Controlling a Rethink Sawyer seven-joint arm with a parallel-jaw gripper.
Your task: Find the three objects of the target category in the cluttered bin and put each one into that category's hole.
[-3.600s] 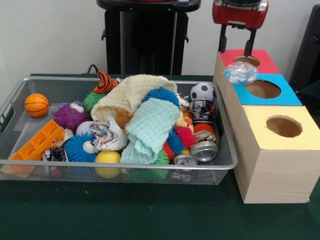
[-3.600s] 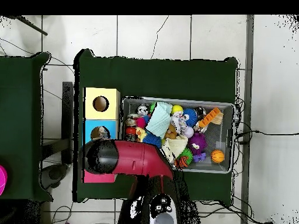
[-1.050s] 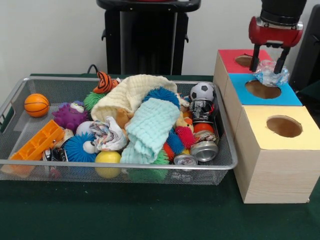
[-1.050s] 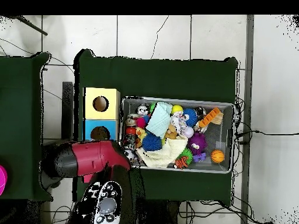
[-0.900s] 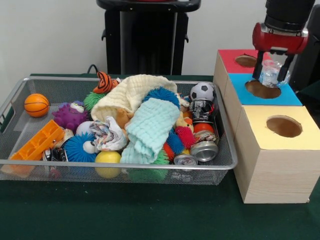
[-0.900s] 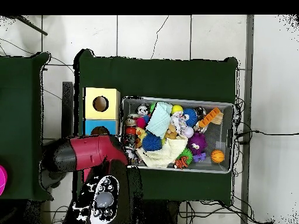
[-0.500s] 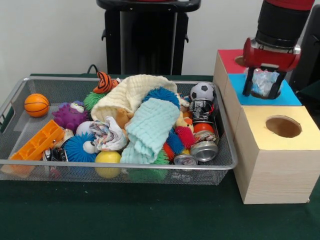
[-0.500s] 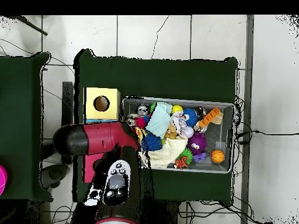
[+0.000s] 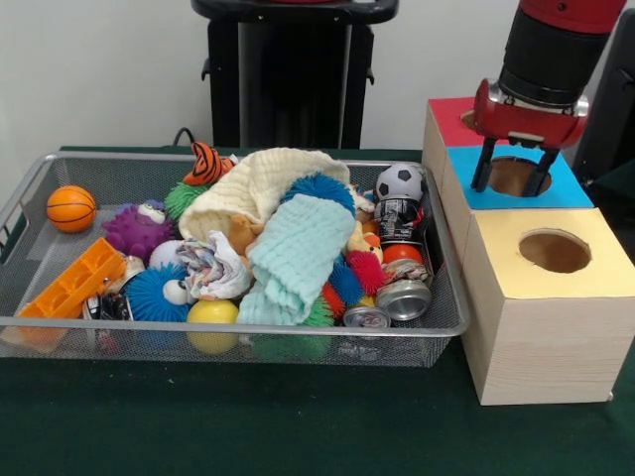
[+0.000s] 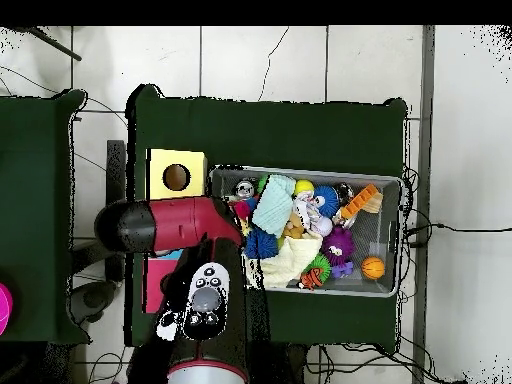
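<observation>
The crumpled plastic held half a second ago is gone; the claw (image 9: 510,178) is open and empty over the blue hole (image 9: 518,176), so one item is judged delivered.

The basket (image 9: 20,208) of toys, cloths and cans (image 9: 404,297) sits on the table (image 9: 298,426), the row of boxes (image 9: 541,297) beside it, the gripper (image 9: 511,177) over the middle box's hole (image 9: 516,176).

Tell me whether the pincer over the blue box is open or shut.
Open. In the front view the pincer has its two fingers spread apart, straddling the blue box's hole, with nothing between them.
</observation>
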